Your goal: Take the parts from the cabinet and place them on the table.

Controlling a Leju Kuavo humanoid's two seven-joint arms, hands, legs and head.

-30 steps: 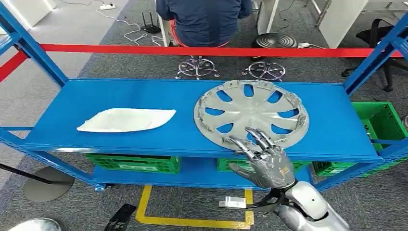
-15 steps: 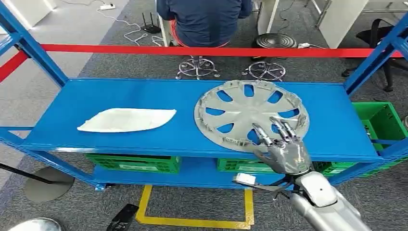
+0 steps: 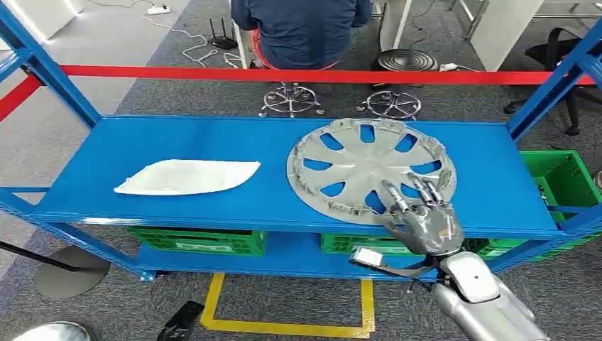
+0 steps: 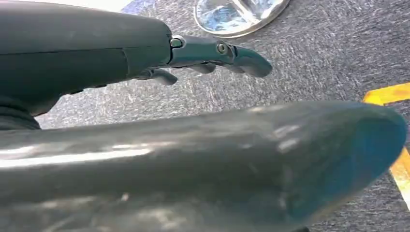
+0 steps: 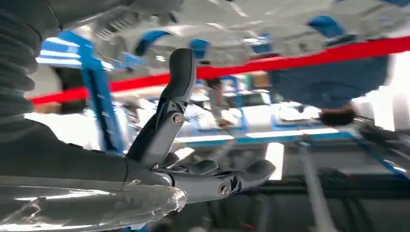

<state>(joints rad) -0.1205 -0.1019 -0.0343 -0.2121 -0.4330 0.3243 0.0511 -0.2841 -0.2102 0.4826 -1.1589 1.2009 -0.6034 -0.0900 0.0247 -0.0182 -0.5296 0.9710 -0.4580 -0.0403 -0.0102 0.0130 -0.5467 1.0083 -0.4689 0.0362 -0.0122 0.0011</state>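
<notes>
— Moved rightward along the hubcap (image 3: 369, 170), the right robot hand (image 3: 424, 224)?
— Yes; fingers spread over its near rim, seemingly gripping nothing. Hubcap lies flat on the blue shelf (image 3: 177, 135).

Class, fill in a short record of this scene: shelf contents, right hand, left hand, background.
Shelf contents: grey hubcap and white part lying apart on the blue shelf
Right hand: fingers spread over the hubcap's near rim; grip not confirmed
Left hand: holds nothing, above grey carpet
Background: seated person beyond a red bar
</notes>
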